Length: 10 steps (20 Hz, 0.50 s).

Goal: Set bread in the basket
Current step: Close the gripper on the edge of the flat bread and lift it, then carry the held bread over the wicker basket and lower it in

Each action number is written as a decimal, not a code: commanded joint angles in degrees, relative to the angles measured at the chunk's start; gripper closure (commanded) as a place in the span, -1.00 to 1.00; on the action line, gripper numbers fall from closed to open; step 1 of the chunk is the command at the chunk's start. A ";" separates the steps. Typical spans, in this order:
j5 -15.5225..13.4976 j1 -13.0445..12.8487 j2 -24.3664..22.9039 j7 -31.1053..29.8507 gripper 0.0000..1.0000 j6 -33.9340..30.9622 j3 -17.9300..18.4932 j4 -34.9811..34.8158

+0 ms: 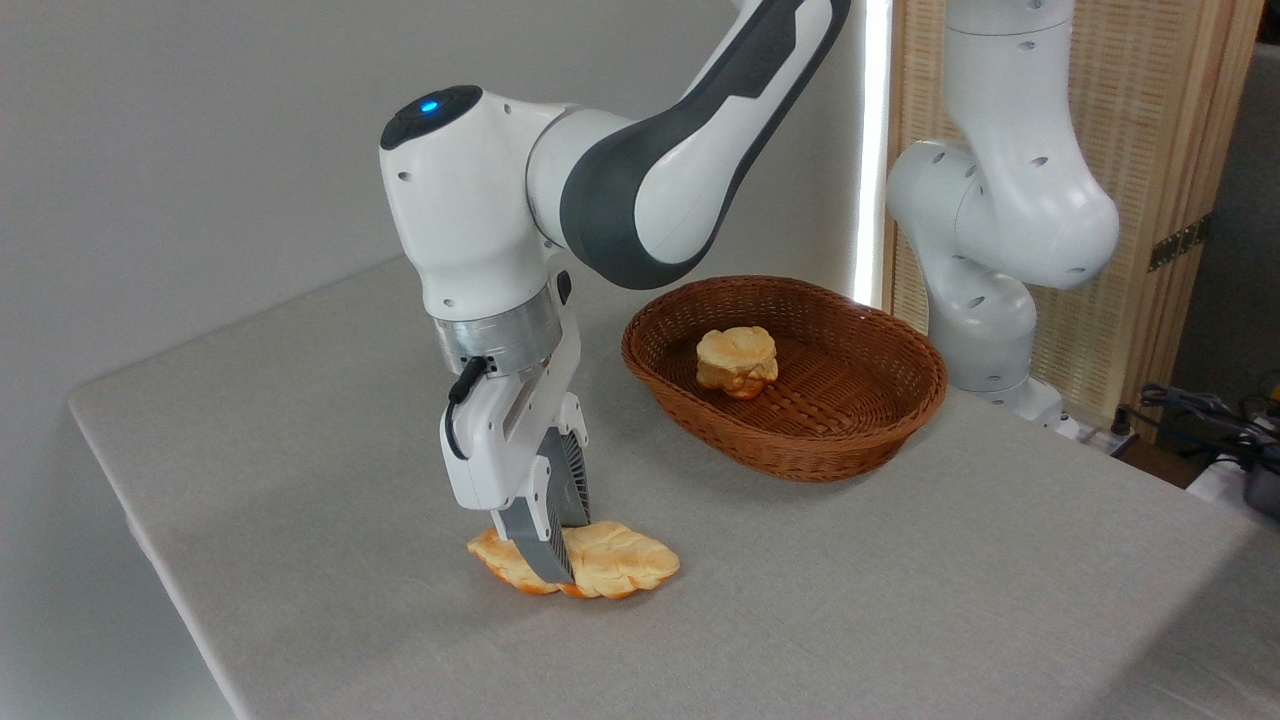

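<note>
One gripper (557, 545), two ribbed grey fingers (540, 548), closing across the middle of the long flat golden-brown bread with lobed edges (610, 565). Near finger sits on the front edge, far finger behind it, so the jaws are closing on the pastry's narrow width. Can't tell if it's a firm grasp yet, as the far contact is partly hidden by the near finger.

Bread is low on the grey cloth-covered table (900, 600), near the front, about midway across. It's still resting, not lifted; both ends look close to the cloth.

Oval dark-brown woven wicker basket (880, 420) stands well apart, back and to the right of the gripper, beside the white arm base (990, 320). A small thick round flower-shaped bun (737, 360) already lies inside, left of centre. Plenty of free floor on the basket's right side.

Progress, as I judge it: grasp under way, transfer not started. Left to do: finish closing, lift clear of the table, carry over the near rim, lower into the open part, release. Watch item: long pastry held mid-span may sag or pivot, so clear the rim with margin.
</note>
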 commanded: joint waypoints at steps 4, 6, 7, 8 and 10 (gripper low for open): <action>-5.59 -0.46 -4.98 -6.78 0.09 -2.34 0.10 1.06; -8.41 -0.46 -7.35 -10.38 0.08 -4.71 0.01 1.59; -9.30 -0.72 -8.32 -12.66 0.07 -5.68 -0.08 1.68; -10.09 -0.72 -9.12 -15.73 0.06 -6.47 -0.25 1.76; -11.06 -0.81 -11.40 -26.78 0.03 -8.05 -2.10 1.68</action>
